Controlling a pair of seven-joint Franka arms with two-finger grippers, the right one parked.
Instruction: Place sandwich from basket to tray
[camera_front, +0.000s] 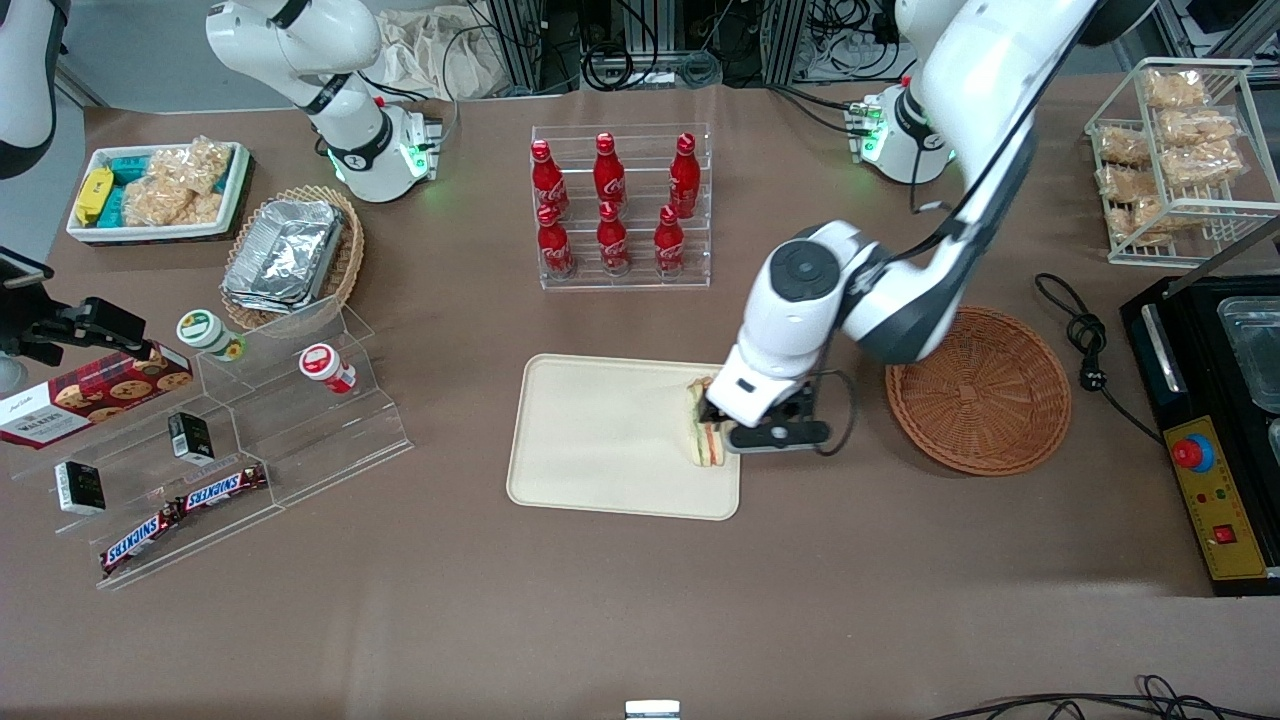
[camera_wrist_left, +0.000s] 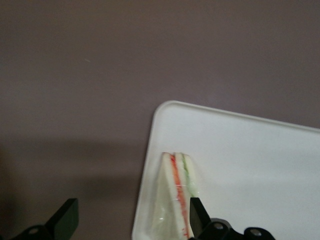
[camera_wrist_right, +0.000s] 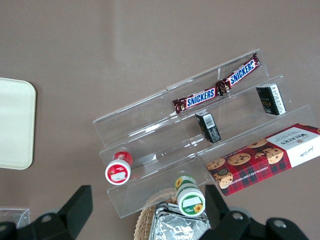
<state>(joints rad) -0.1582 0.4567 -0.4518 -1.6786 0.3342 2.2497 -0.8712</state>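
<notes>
Front view: sandwich upright on tray, at the edge nearest basket. Gripper low over it, fingers spread wide, one finger beside the bread, not clamping.

- The working left arm has glossy white rounded shells, with dark grey segments at the elbow joints.
- A round dark grey cap sits on its white wrist housing.
- The gripper is black, below a white flange; its black fingers are wedge-shaped and spread apart.
- A thin black cable loops at 3 o'clock of the gripper.
- The arm's base glows green.
</notes>
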